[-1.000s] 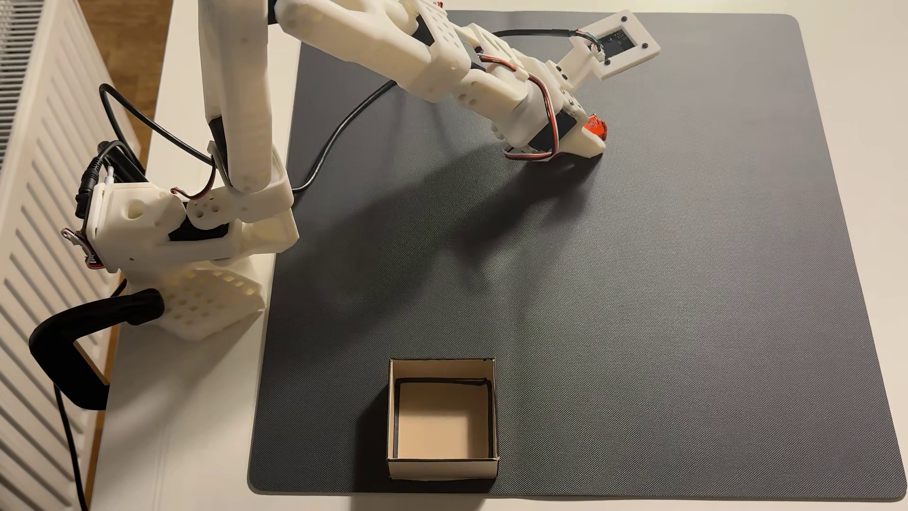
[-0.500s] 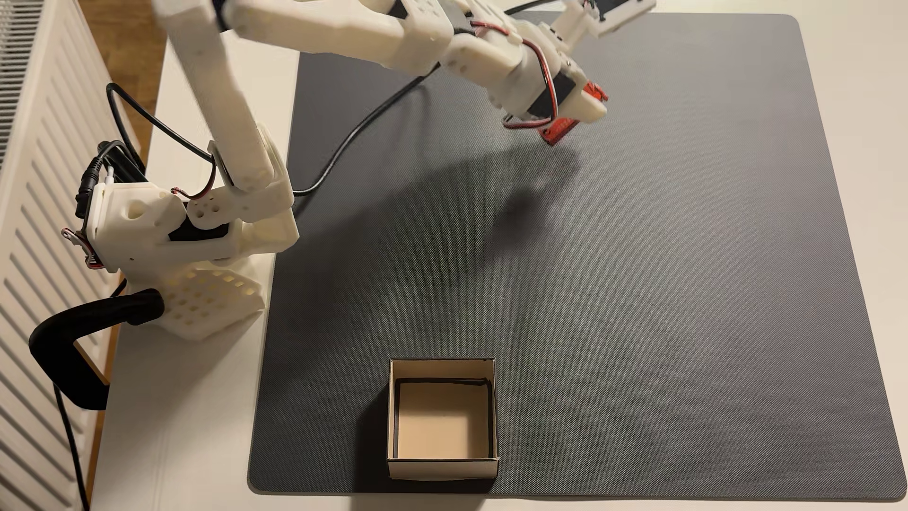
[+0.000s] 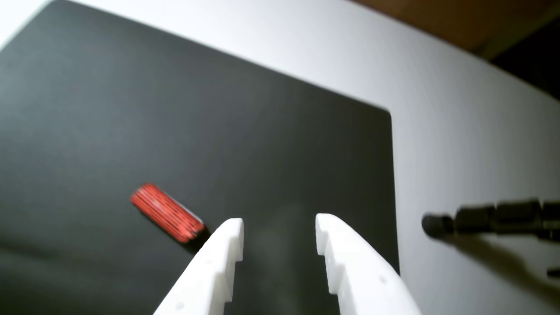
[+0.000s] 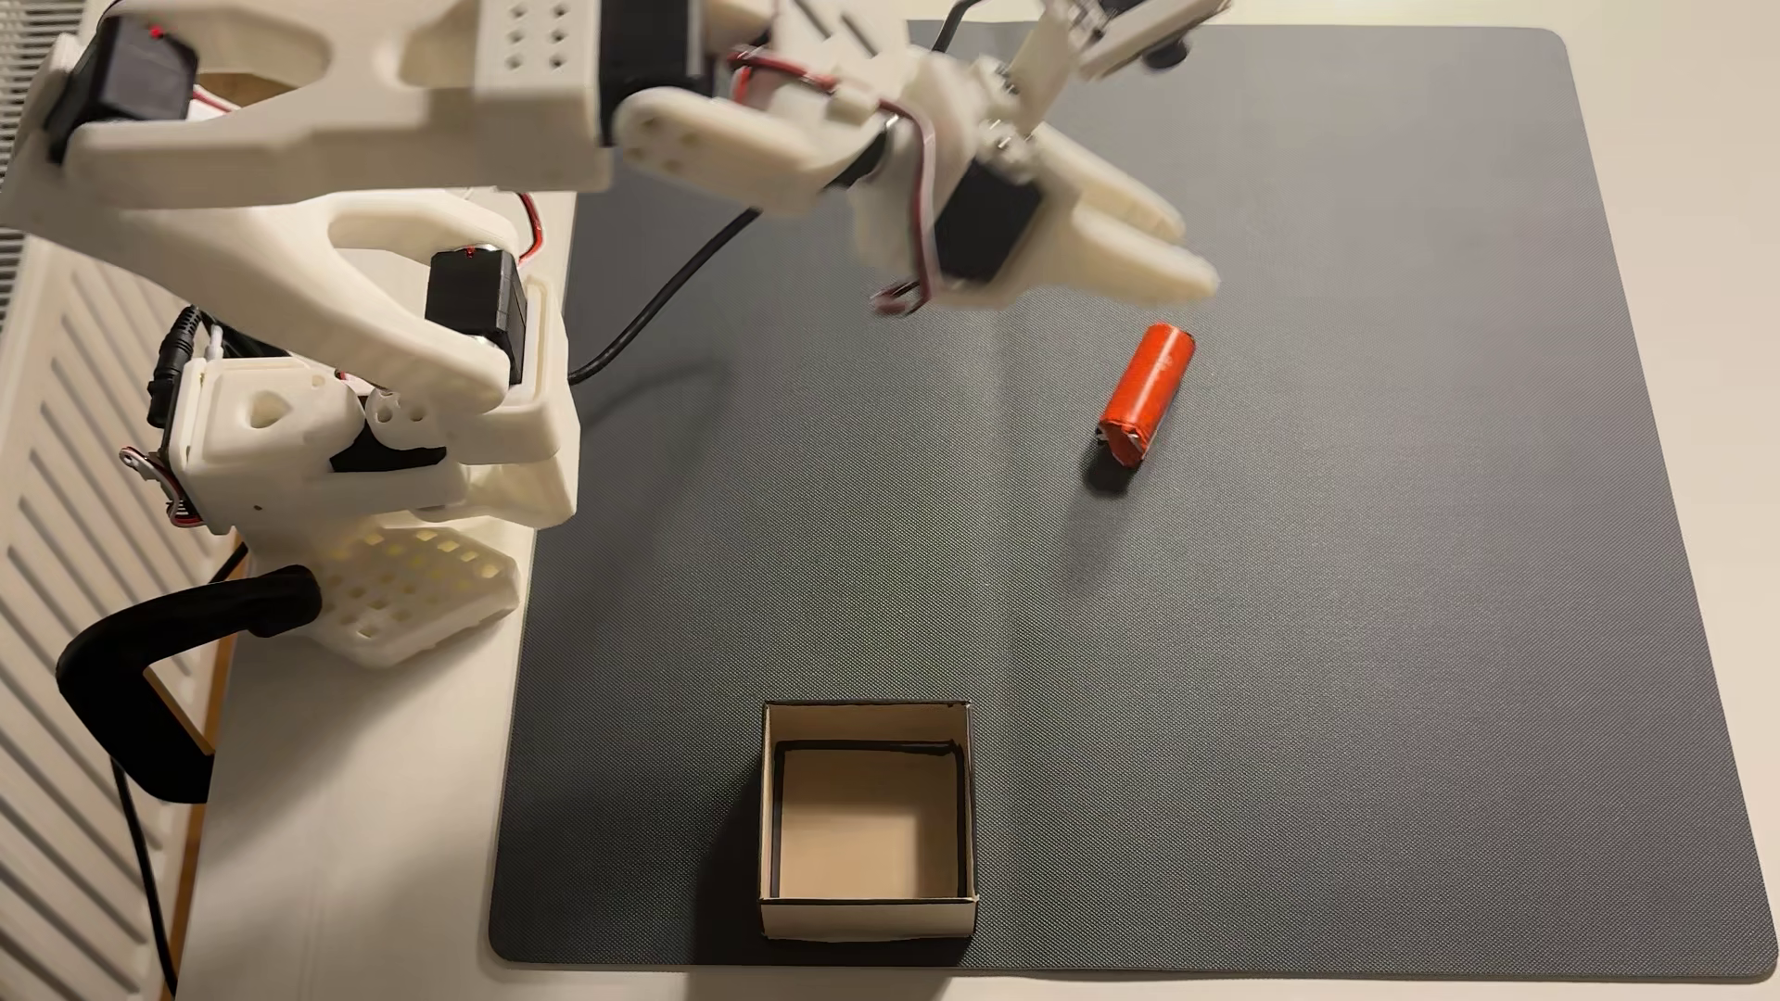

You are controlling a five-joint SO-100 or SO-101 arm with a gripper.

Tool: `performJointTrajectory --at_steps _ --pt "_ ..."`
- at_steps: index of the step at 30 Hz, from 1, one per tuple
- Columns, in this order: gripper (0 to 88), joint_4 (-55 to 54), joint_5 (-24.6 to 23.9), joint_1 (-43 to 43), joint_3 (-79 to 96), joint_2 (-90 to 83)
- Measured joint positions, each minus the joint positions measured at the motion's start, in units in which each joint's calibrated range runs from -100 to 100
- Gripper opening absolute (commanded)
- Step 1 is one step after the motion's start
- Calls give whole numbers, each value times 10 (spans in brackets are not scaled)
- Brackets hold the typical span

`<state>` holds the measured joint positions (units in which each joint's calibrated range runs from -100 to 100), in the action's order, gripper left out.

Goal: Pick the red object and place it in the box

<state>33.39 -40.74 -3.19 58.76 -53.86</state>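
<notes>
Open pincer (image 3: 279, 238), red object (image 3: 167, 213) on mat (image 3: 218, 131)

The red object (image 3: 167, 213) and pincer (image 4: 1190, 252) are motion-blurred.

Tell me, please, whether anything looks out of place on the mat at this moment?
Yes: the red object lies loose on the mat, far from the empty box. The gripper hangs above it with its jaws apart, holding nothing.

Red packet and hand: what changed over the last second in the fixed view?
The hand had the red packet pinched and lifted; now it is open and raised, and the packet lies loose on the grey mat, lower in the picture than where it was picked. The cardboard box stayed put, empty.
</notes>
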Motion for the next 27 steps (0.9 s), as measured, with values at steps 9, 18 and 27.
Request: performJointTrajectory --at_steps 9,18,27 --pt "223 -83 -17 -39 192 -53" --pt "238 -150 -33 -91 186 53" --pt "238 -228 -32 -90 69 282"
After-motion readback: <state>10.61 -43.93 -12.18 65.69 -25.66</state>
